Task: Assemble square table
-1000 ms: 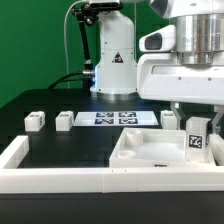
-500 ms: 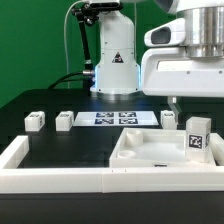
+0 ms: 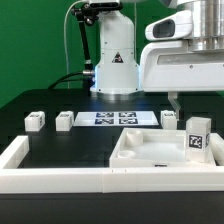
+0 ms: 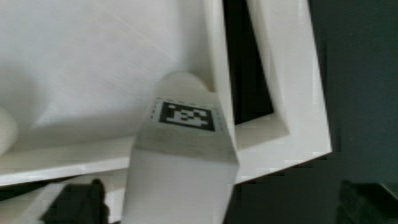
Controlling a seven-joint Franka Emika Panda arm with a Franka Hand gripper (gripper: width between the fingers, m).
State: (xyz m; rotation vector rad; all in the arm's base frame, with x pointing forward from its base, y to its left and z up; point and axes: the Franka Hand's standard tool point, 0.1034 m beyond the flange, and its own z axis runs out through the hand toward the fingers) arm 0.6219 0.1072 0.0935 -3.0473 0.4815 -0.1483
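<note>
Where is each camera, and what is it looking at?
Exterior view: stands off the arm, facing the robot's base across the table; shows the gripper above the tabletop.
Wrist view: rides the wrist, looking down onto the tabletop; two dark fingers show.
Both see the tabletop and the upright tagged leg block.

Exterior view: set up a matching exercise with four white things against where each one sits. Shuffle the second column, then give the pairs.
Things
1. tabletop
2. tall leg
3. marker board
4. small leg

Places
A. flat on the black table, in front of the robot's base
B. standing upright on the tabletop, at the exterior view's right
C. on the black table, at the exterior view's far left
D. nearest the camera, by the front rail

Pairs: 1-D, 2-B, 3-A, 4-C
</note>
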